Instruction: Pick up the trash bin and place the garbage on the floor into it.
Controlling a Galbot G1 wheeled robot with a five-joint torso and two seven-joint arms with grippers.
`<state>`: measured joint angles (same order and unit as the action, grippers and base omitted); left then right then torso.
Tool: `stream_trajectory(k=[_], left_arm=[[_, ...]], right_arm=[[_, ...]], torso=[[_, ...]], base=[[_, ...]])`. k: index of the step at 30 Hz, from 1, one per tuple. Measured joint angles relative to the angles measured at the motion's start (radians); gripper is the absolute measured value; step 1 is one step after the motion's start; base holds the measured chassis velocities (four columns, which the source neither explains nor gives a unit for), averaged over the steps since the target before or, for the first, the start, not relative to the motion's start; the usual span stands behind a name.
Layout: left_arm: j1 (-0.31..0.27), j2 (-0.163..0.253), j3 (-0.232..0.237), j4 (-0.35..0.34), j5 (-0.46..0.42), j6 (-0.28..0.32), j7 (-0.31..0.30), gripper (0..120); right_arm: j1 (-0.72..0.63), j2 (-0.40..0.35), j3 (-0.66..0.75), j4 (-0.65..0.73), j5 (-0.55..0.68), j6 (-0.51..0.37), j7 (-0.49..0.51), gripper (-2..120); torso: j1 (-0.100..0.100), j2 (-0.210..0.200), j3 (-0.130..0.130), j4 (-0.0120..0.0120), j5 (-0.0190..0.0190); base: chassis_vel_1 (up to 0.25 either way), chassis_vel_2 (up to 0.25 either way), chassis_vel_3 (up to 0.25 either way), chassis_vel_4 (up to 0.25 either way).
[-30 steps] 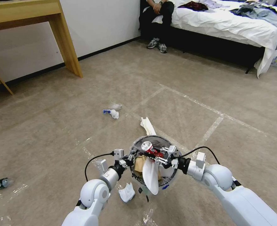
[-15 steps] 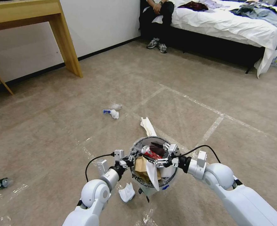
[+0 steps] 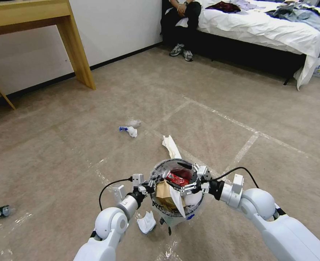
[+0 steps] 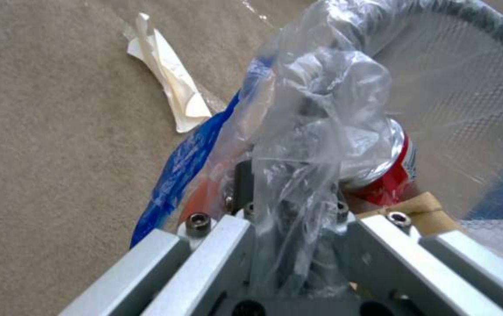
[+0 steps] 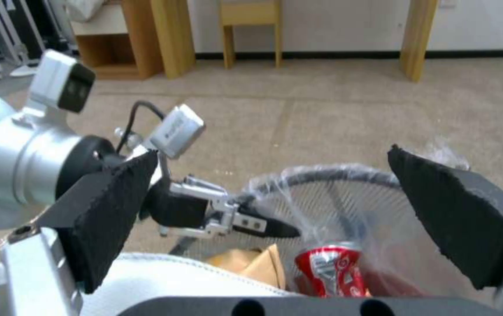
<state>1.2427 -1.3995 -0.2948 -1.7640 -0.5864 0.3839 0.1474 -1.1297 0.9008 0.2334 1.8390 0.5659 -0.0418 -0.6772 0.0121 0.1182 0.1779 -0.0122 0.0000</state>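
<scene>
The trash bin (image 3: 160, 206), lined with a clear bag, hangs just above the floor (image 3: 76, 152), my left gripper (image 3: 152, 182) shut on its near-left rim (image 4: 473, 26). Plastic bunches around that gripper (image 4: 296, 184). Inside lie a crushed red can (image 3: 175, 178), a brown paper bag (image 3: 164, 192) and a white slipper (image 3: 176, 203) poking over the rim. My right gripper (image 3: 183, 177) hovers over the bin mouth, open; its black pads (image 5: 111, 210) hold nothing above the can (image 5: 327, 270). More garbage lies around: a white slipper (image 3: 170, 146), a tissue (image 3: 131, 129), a wrapper (image 3: 146, 222), a small bottle (image 3: 0, 211).
A wooden table leg (image 3: 76, 47) stands at the far left by the wall. A bed (image 3: 275, 32) runs along the far right, with a person seated at its end. White tape lines (image 3: 239, 127) cross the carpet.
The right gripper opened and let the red can drop into the bin. The white slipper slid deeper inside. The right arm drew back slightly to the right.
</scene>
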Motion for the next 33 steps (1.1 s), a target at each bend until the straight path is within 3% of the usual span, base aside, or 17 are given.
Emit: stream_trajectory(k=[17, 33], left_arm=[[0.033, 0.028, -0.072, -0.042, -0.026, -0.003, -0.003, 1], [0.081, 0.040, -0.120, -0.089, -0.029, -0.012, -0.016, 1]], right_arm=[[-0.041, -0.015, 0.121, 0.098, 0.070, -0.010, 0.011, 100], [-0.073, 0.012, 0.187, 0.068, 0.073, 0.001, 0.011, 100]], torso=[[0.000, 0.000, 0.000, 0.0000, 0.0000], [0.000, 0.000, 0.000, -0.0001, 0.0000]], base=[[0.000, 0.000, 0.000, 0.000], [0.000, 0.000, 0.000, 0.000]])
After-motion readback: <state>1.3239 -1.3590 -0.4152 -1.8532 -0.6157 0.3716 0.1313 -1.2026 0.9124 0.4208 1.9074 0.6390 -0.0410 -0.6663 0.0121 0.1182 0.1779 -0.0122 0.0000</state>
